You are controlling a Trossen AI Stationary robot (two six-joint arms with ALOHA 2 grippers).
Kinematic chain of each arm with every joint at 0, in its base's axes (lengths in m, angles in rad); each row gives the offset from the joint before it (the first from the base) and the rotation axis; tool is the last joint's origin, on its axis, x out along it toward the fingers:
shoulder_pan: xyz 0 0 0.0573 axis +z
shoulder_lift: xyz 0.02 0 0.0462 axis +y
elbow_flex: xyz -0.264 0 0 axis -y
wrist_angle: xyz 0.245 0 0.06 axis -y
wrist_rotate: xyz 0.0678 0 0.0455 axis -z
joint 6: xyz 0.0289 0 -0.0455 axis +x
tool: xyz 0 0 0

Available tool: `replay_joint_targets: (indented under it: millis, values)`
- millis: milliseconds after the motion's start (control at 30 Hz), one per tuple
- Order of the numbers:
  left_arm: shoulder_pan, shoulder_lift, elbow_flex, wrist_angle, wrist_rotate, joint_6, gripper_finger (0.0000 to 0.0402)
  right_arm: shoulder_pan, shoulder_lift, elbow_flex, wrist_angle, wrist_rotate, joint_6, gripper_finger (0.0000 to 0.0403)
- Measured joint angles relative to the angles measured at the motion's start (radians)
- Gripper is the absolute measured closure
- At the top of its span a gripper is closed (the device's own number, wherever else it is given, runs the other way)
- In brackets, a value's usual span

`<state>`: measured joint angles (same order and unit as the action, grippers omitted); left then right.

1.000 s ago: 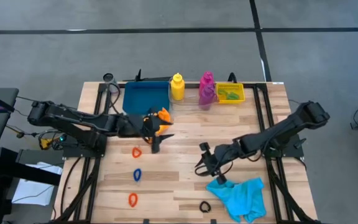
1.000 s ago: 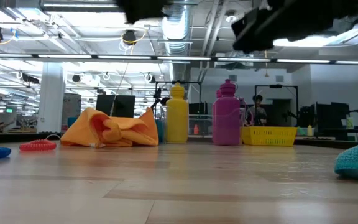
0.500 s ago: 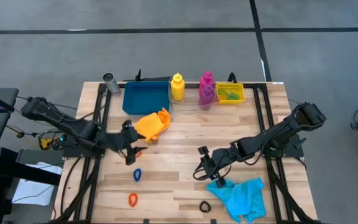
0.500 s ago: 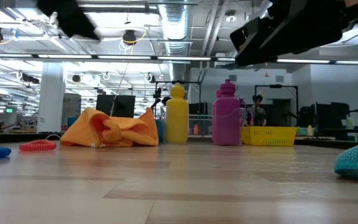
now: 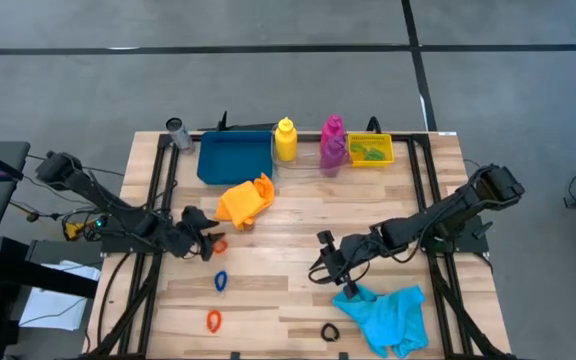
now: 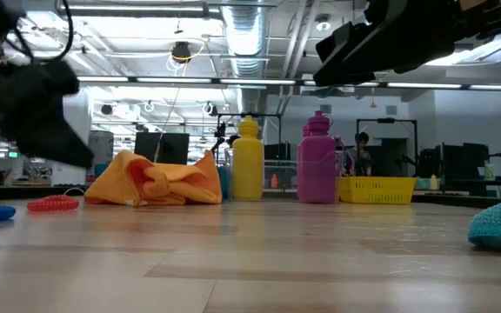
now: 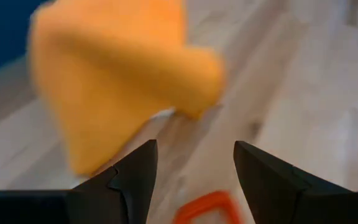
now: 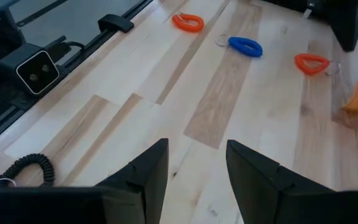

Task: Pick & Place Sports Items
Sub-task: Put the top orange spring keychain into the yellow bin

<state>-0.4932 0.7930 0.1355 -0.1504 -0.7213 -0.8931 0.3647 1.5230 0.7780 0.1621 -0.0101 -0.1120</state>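
The left claw (image 5: 211, 244) hovers released and empty just over an orange ring (image 5: 218, 245), beside the orange cloth (image 5: 244, 200) on the worktop (image 5: 288, 250). Descending off-centre, its fingers could flick the ring away. The right claw (image 5: 324, 266), also released, waits near the cyan cloth (image 5: 388, 315).

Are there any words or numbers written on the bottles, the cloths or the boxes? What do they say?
No text can be read anywhere.
The yellow bottle and magenta bottle: no label shows.
The orange cloth and cyan cloth: plain.
The blue tray and yellow bin: no writing visible.
Room behind, low view: any signs are too small to read.
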Motion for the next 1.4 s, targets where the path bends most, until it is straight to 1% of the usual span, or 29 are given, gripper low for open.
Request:
replay_joint_targets:
  millis: [67, 167, 333, 667, 833, 1033, 1133, 1200, 1267, 1333, 1400]
  values:
    - [0.005, 0.000, -0.033, 0.003, -0.002, -0.066, 0.0192, -0.002, 0.000, 0.000, 0.001, 0.000, 0.000, 0.0249]
    - [0.006, 0.001, -0.061, 0.004, -0.001, -0.125, 0.0192, -0.007, 0.000, 0.000, 0.001, 0.000, 0.000, 0.0249]
    - [0.006, 0.003, -0.065, 0.019, -0.006, -0.113, 0.0192, -0.007, 0.000, 0.000, 0.001, 0.000, 0.001, 0.0249]
    - [0.006, 0.014, -0.065, 0.019, 0.026, -0.110, 0.0192, -0.007, 0.000, 0.000, 0.001, -0.001, 0.011, 0.0249]
    - [0.006, 0.078, -0.065, 0.019, 0.084, -0.118, 0.0192, -0.007, 0.000, 0.000, 0.002, 0.000, 0.011, 0.0249]
    - [0.006, 0.188, -0.064, 0.064, 0.070, -0.141, 0.0192, -0.007, 0.000, 0.000, 0.004, -0.001, 0.011, 0.0249]
    - [0.006, 0.220, -0.064, 0.104, 0.056, -0.141, 0.0193, -0.007, 0.000, 0.000, 0.007, -0.001, 0.011, 0.0249]
    - [0.006, 0.229, -0.064, 0.119, 0.050, -0.139, 0.0200, -0.007, 0.000, 0.000, 0.007, -0.001, 0.011, 0.0249]
    - [0.006, 0.236, -0.065, 0.126, 0.049, -0.137, 0.0218, -0.007, 0.000, 0.000, 0.007, -0.001, 0.013, 0.0249]
    - [0.007, 0.237, -0.065, 0.130, 0.050, -0.138, 0.0247, -0.007, 0.000, 0.000, 0.007, -0.001, 0.022, 0.0249]
    - [0.007, 0.237, -0.066, 0.138, 0.057, -0.139, 0.0285, -0.007, 0.000, 0.000, 0.007, -0.001, 0.025, 0.0249]
